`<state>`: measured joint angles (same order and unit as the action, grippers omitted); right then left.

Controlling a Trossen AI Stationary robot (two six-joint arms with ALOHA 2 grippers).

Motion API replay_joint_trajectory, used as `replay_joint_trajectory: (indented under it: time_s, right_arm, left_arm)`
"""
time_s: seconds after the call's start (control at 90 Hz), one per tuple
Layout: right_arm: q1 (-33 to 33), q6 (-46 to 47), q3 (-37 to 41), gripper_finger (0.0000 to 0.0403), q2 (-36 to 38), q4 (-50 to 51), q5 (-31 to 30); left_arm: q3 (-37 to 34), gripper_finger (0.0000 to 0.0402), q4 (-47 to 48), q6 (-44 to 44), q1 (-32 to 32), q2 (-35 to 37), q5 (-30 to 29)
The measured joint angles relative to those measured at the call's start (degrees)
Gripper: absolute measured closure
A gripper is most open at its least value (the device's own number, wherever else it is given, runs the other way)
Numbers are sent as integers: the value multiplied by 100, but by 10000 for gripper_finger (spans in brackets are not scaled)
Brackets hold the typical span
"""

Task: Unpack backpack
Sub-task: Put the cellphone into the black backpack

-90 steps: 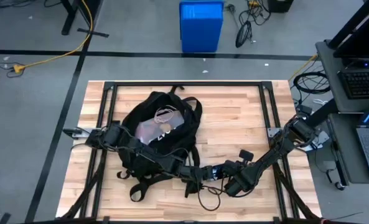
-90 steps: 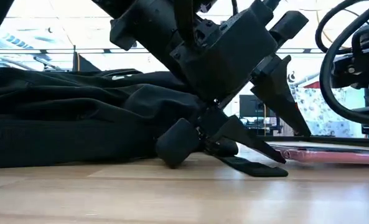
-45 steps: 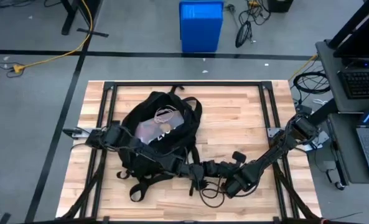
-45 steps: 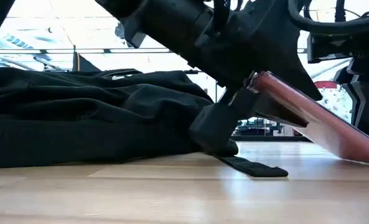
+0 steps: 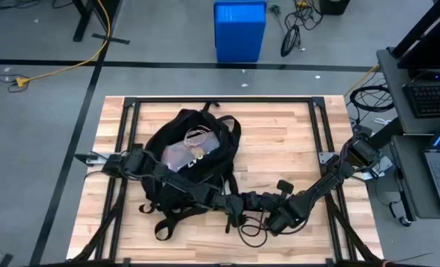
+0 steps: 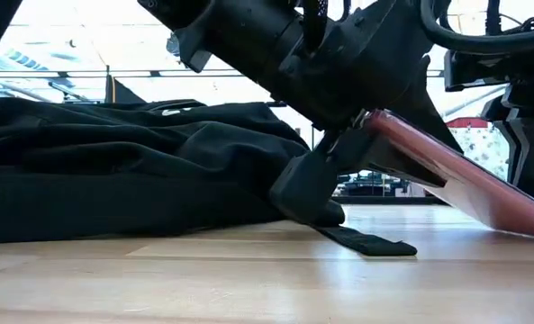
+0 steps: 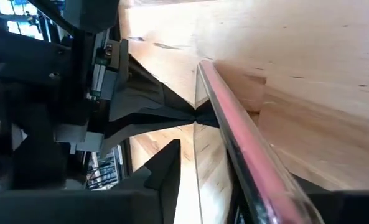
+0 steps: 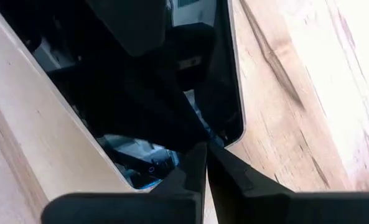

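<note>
Your backpack point(image 5: 190, 167) lies on the left half of the table point(image 5: 279, 141), its top open toward the far edge, with a pale pouch and a coiled cord showing in the opening. In the low view it is the dark heap of fabric point(image 6: 113, 171) on the left, and one strap end point(image 6: 366, 241) lies flat on the wood in front of it.

Both your arms meet near the front edge, just right of the bag. The left gripper point(image 5: 258, 202) reaches across the bag's lower edge; the right gripper point(image 5: 273, 219) comes in from the right, and the two are nearly touching.

Between them is a thin flat slab with a pink edge point(image 6: 447, 175) — tilted, its low end down on the table. The right wrist view shows it as a glossy dark panel point(image 8: 140, 93), with the right jaws pinched together on its rim. From the left wrist the pink edge point(image 7: 240, 149) runs past that gripper, and the left jaws stand apart.
</note>
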<state>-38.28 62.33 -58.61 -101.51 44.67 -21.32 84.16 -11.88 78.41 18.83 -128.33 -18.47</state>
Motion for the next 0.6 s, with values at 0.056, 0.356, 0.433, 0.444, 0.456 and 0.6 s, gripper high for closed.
replay_joint_trajectory:
  time_s: [0.056,0.356,0.433,0.444,0.456,0.6]
  right_arm:
    - [0,-2,0,403,0,2,2]
    - [-4,-4,4,403,0,63,26]
    - [-4,-4,7,403,0,95,29]
    - [-4,-4,7,403,0,100,30]
    - [-4,-4,7,403,0,105,32]
    - [-4,-4,15,403,-2,166,50]
  left_arm:
    - [-6,302,15,-2,8,0,-1]
    - [-11,325,-19,1,42,2,-9]
    - [-11,325,-24,1,42,2,-11]
    - [-11,325,-25,1,42,2,-12]
    - [-11,325,-26,1,42,2,-12]
    - [-11,325,-22,-2,42,2,-28]
